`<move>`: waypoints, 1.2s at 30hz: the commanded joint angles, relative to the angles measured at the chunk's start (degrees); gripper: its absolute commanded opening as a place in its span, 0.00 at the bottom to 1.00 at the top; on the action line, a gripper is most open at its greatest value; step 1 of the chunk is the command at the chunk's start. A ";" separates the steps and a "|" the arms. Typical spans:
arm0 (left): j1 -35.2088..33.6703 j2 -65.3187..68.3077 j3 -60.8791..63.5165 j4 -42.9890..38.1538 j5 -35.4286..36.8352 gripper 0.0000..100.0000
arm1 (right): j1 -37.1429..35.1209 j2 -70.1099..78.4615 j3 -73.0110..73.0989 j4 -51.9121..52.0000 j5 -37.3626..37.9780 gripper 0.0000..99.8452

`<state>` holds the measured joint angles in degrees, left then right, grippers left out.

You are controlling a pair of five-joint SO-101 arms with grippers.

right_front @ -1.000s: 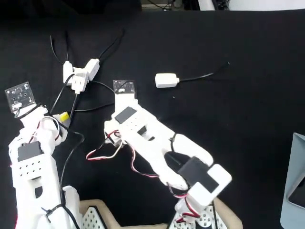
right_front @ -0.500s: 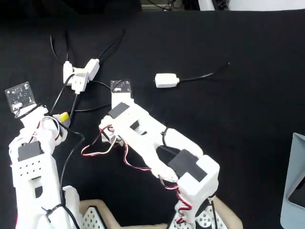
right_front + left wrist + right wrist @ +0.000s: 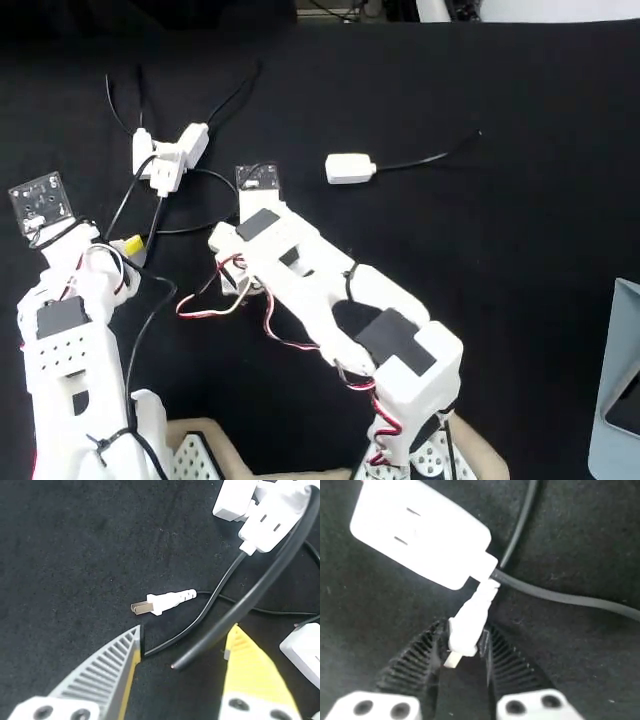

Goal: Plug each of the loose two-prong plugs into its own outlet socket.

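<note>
1. Edged left in the high view, right jaws clamped on a two-prong plug [image 3: 470, 620] beside an outlet socket [image 3: 420, 537], not yet inserted.
2. Parked, left jaws apart, over a second plug [image 3: 165, 601] on the worktop [image 3: 60, 555].

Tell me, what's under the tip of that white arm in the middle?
From above, the right arm covers it. Its wrist view shows the right gripper shut on a white two-prong plug, next to a white outlet socket.
</note>
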<state>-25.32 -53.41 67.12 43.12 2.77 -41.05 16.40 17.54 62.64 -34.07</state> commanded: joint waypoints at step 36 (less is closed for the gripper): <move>-0.04 -1.05 0.31 -1.05 0.44 0.27 | 1.58 -23.78 22.46 0.79 34.20 0.13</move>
<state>-25.32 -53.41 67.82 43.12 2.77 -40.88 -5.05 40.48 64.13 2.15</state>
